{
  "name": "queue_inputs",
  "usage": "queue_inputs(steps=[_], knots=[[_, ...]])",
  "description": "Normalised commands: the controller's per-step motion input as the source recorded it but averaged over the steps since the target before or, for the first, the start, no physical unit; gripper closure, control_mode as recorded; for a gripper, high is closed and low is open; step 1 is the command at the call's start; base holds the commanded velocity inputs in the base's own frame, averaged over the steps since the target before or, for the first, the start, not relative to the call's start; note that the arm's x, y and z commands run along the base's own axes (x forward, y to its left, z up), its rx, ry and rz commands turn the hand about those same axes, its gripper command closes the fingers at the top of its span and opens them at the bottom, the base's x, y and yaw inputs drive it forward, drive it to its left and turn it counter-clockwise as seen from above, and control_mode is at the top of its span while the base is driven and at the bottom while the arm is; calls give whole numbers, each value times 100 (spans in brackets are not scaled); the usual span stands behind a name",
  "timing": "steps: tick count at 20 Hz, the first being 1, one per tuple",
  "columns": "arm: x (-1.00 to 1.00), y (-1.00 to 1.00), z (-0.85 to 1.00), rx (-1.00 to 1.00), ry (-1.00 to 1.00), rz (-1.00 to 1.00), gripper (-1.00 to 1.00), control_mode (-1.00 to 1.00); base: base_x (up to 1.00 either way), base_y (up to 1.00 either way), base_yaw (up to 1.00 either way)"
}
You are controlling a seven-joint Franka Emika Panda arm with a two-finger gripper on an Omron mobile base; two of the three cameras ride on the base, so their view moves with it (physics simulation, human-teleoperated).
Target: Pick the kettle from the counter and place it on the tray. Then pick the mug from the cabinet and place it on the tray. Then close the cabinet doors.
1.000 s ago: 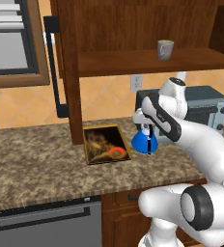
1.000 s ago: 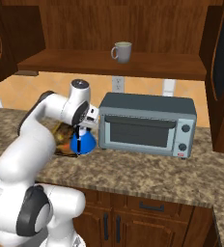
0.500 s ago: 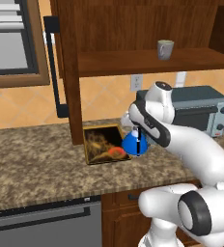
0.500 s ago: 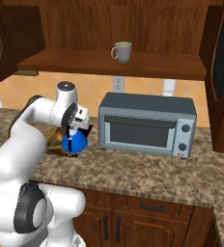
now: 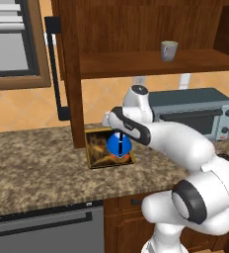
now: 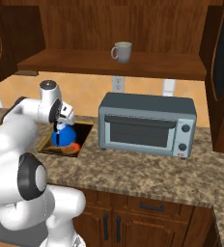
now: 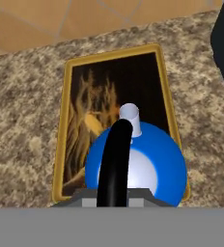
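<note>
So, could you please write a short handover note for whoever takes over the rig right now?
Gripper: shut on the black handle of the blue kettle, carrying it over the tray.
Kettle: over the tray's near right part; whether it touches the tray yet cannot be told.
Tray: on the granite counter, left of the toaster oven.
Mug: on the cabinet shelf, untouched.
Cabinet doors: open.
Done: kettle picked up and brought to the tray.
Left: release the kettle, move the mug to the tray, close the doors.
</note>
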Motion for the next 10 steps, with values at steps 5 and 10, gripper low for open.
queue_inputs(steps=[5, 10], knots=[[55, 42, -2, 0, -1, -14, 100, -100, 0, 0, 0], [49, 5, -4, 0, 0, -8, 100, -100, 0, 0, 0]])
